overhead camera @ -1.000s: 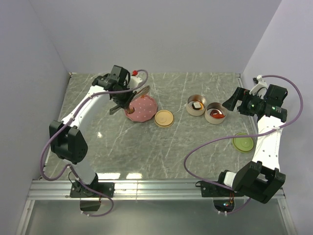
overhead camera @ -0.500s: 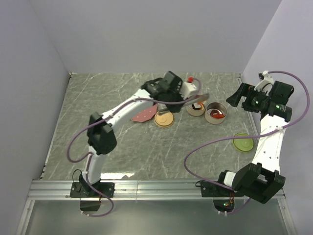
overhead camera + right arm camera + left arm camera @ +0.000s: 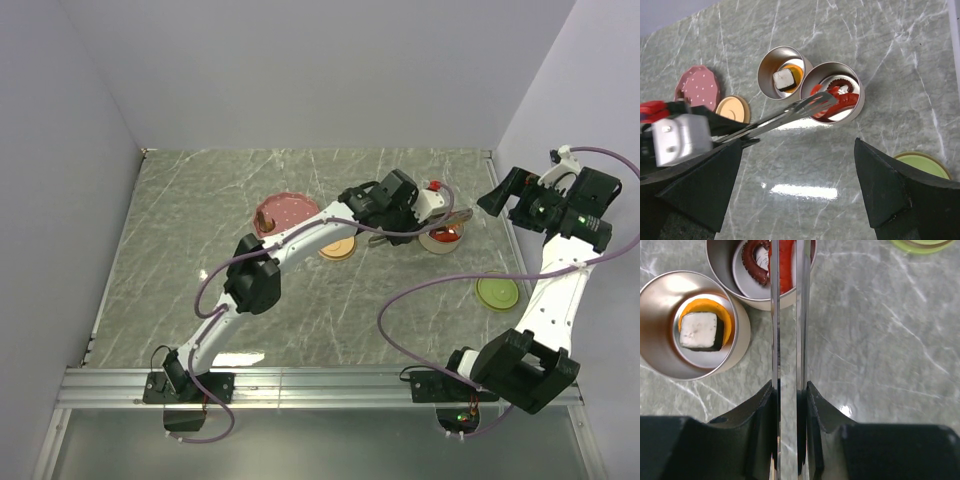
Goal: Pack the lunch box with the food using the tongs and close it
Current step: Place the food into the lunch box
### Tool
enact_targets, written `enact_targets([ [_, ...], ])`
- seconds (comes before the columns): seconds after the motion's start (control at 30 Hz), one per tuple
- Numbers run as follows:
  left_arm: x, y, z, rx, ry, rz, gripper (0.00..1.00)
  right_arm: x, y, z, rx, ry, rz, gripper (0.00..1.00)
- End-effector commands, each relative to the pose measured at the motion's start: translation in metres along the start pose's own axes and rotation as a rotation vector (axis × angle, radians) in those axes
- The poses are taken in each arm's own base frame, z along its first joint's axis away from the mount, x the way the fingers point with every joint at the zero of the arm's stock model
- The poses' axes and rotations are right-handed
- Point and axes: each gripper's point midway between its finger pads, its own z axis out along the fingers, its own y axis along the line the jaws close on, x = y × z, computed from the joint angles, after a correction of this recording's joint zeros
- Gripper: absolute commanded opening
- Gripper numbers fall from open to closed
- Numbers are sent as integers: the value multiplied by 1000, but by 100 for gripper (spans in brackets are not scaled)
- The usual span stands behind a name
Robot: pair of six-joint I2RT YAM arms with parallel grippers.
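The left gripper (image 3: pixel 789 395) clamps across both arms of the tongs (image 3: pixel 775 340), squeezing them nearly parallel. That pinch looks to be what closes the tips on a red-orange sausage (image 3: pixel 786 270). Left of the arms, about halfway along, stands a round tin (image 3: pixel 655 340) holding the orange piece (image 3: pixel 725 315) with the dark-and-pale block (image 3: pixel 701 331) on top. Under the tips, a second tin (image 3: pixel 722 265) holds a curled dark-red octopus tentacle (image 3: pixel 751 265). Off to the right of the tips lies a green lid (image 3: pixel 925 244). The right gripper (image 3: pixel 797 150) hangs wide apart above, holding nothing — probably kept clear for the lids.
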Motion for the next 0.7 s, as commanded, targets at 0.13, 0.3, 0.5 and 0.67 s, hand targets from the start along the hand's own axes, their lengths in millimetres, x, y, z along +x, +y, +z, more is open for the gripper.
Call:
enact_targets([
  [0.13, -13, 23, 17, -106, -49, 59, 15, -13, 2, -4, -17, -24, -8, 100],
  [0.3, -2, 29, 24, -135, -24, 67, 17, -13, 1, -5, -13, -21, -11, 100],
  [0.5, 2, 37, 29, -167, -12, 74, 20, -11, 1, -5, -16, -18, -11, 100],
  [0.67, 8, 40, 32, -177, -4, 77, 20, -9, -1, -6, -10, -17, -11, 100],
])
